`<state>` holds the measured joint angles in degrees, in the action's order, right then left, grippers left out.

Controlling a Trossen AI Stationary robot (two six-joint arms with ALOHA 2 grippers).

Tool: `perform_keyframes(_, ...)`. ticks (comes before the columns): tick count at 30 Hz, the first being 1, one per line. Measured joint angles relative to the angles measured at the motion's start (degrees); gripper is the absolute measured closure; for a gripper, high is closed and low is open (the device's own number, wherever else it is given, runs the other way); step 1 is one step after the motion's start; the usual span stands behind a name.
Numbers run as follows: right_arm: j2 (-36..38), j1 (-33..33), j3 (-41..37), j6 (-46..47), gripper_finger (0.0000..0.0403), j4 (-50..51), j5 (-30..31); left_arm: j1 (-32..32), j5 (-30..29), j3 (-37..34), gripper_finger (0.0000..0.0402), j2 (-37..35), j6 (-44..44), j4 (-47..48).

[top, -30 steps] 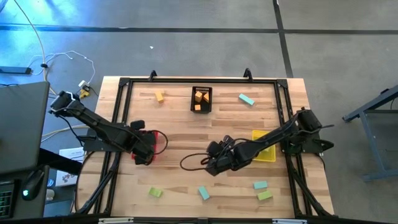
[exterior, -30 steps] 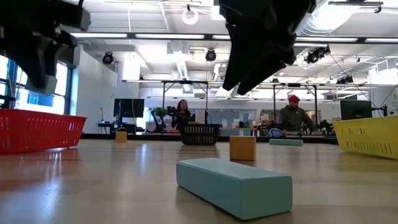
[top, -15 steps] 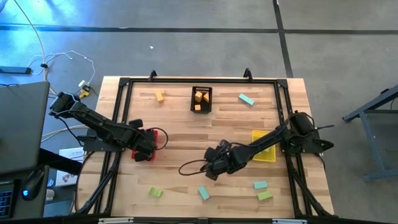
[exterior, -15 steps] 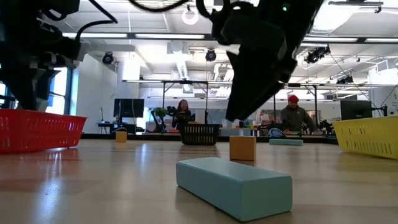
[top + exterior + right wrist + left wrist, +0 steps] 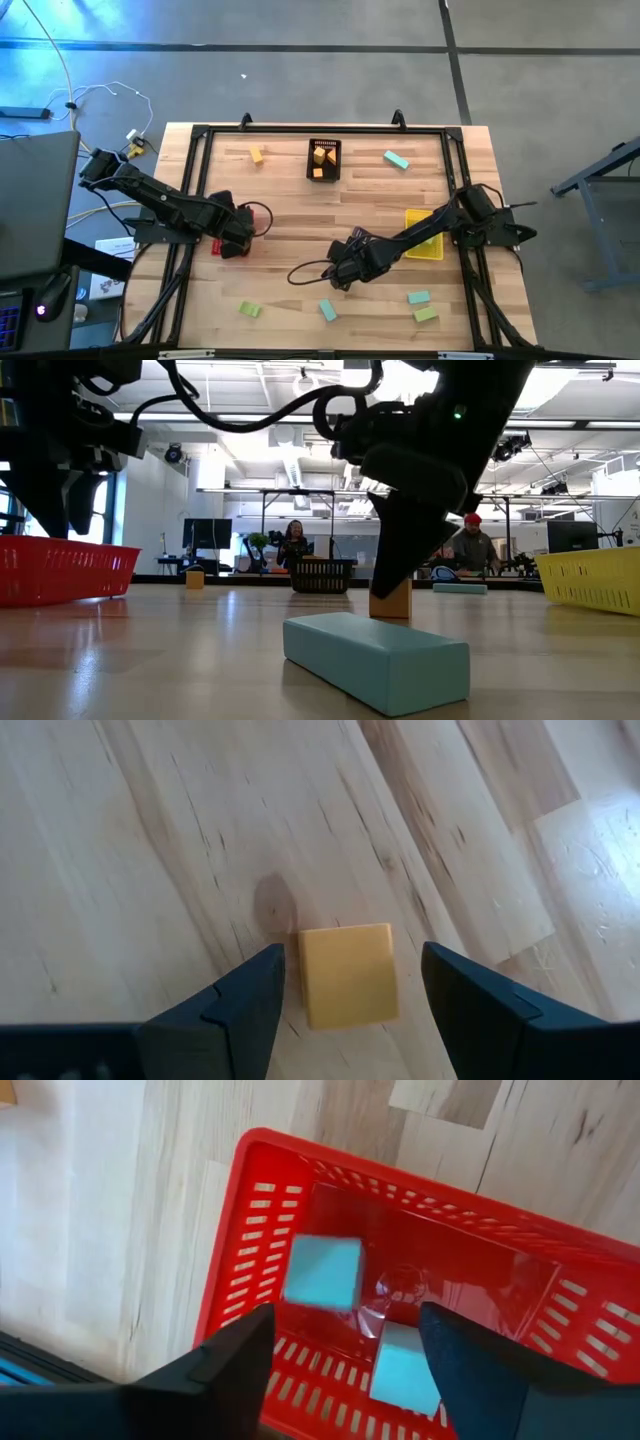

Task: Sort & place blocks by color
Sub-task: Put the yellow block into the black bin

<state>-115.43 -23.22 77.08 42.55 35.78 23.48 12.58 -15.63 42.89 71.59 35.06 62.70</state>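
Left claw (image 5: 345, 1345) hanging wide over red basket (image 5: 260, 1210), teal cube (image 5: 322, 1272) dropping in beside another. Right claw (image 5: 345, 985) wide, straddling orange cube (image 5: 347, 974) on tabletop (image 5: 120, 870). Next: lowering, closing, carrying to black basket (image 5: 324, 160).

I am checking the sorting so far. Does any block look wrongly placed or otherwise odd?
Nothing looks damaged or spilled. The red basket holds two teal blocks, one blurred, seemingly falling from the open left end effector. The black basket holds only orange blocks. Other blocks lie loose on the table, unsorted.
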Motion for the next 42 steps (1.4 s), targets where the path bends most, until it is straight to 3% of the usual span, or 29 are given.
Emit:
perform_keyframes(6, -0.1, 0.0, 0.0, 1.0, 0.0195, 0.0, 0.0, -1.0, 0.7, 0.0, 0.0164, 0.0, -1.2, 0.0)
perform_keyframes(15, 0.0, 0.9, 0.0, 3.3, 0.0313, -0.2, -0.8, -0.9, 3.4, 1.6, 0.0163, -1.2, -3.6, 0.5)
perform_keyframes(28, 0.4, 4.7, 1.1, 1.1, 0.0313, -0.2, 1.1, -2.8, 1.2, 5.0, 0.0163, -4.7, -10.3, 0.4)
perform_keyframes(42, 0.5, 15.4, 11.1, -13.7, 0.0313, 0.0, 12.0, -3.7, 2.7, 5.0, 0.0163, -6.0, -11.3, 0.3)
